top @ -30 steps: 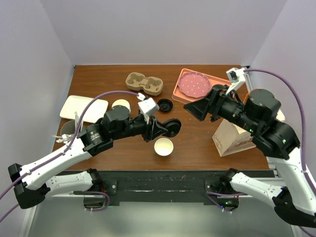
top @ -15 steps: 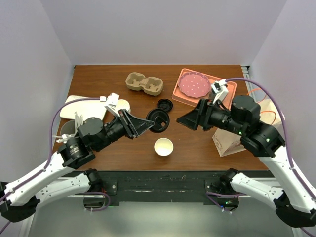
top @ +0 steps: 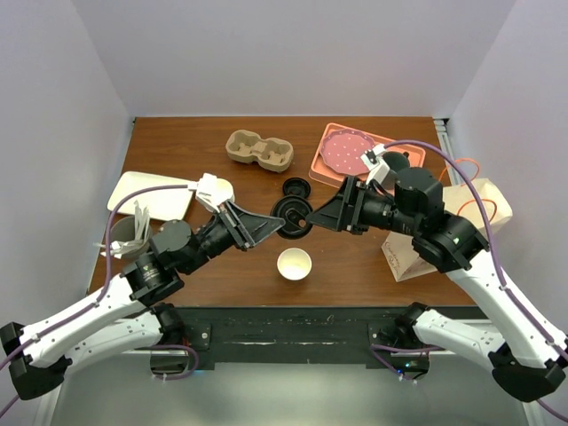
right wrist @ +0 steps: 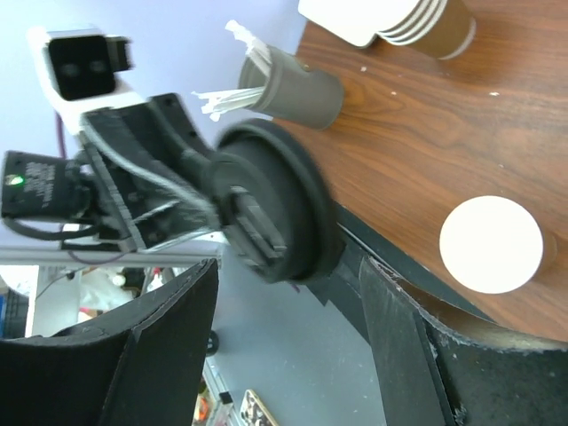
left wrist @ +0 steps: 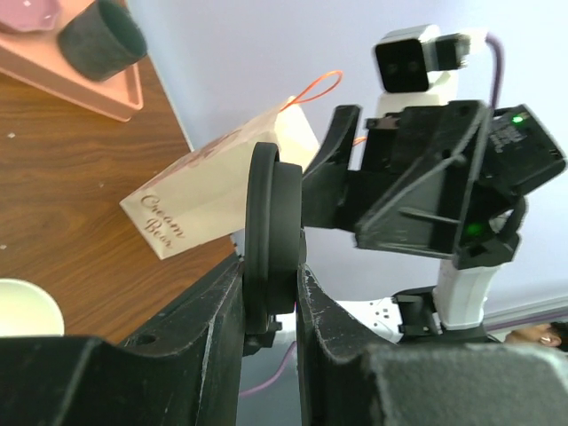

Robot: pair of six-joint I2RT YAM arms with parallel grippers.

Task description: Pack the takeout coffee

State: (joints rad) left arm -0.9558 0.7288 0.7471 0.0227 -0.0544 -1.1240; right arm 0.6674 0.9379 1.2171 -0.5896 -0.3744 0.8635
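Hands converged since earlier frame: left hand (top: 277,222) pinches black lid (top: 295,216) edge-on; right hand (top: 318,218) open, empty, flanking lid; coffee cup (top: 294,264) lidless on surface (top: 177,142) below. Risk: mistimed handover drops lid.

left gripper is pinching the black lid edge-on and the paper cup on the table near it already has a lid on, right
Not quite. The left gripper does pinch the black lid edge-on, but the paper cup on the table has no lid on. The top external view shows its open mouth and pale inside.
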